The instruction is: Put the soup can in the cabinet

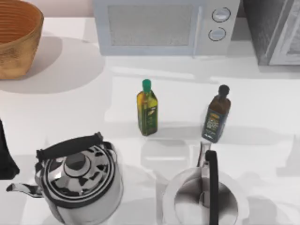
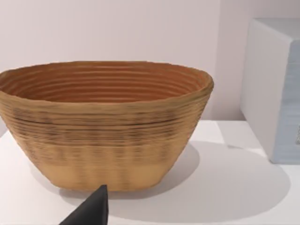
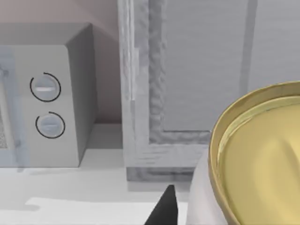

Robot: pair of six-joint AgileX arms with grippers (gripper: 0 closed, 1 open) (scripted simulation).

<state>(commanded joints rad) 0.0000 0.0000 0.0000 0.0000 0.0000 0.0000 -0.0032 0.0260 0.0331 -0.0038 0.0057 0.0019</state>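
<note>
Right end effector point(image 3: 197, 213) is holding the soup can point(image 3: 262, 159) up in front of the cabinet point(image 3: 201, 70), one dark finger point(image 3: 164, 208) pressing against the can's white side; the can's golden lid is tilting toward the wrist camera, and the can is sitting close before the cabinet's pale framed door, outside it; the door is looking shut; the cabinet is standing at the table's point(image 1: 70, 98) far right corner, just beside the white microwave point(image 1: 164, 26) with its two round knobs; our left end effector point(image 2: 89, 213) is resting at the table's left edge, facing the woven basket point(image 1: 16, 40) in the far left corner, and we cannot tell whether it is wide or narrow; between the two sides, a green-capped oil bottle point(image 1: 147, 108) and a dark bottle point(image 1: 216, 115) are standing upright and apart in the middle of the table; two metal kettles point(image 1: 77, 183) are sitting near the front edge, the second point(image 1: 204, 197) just in front of the dark bottle.
</note>
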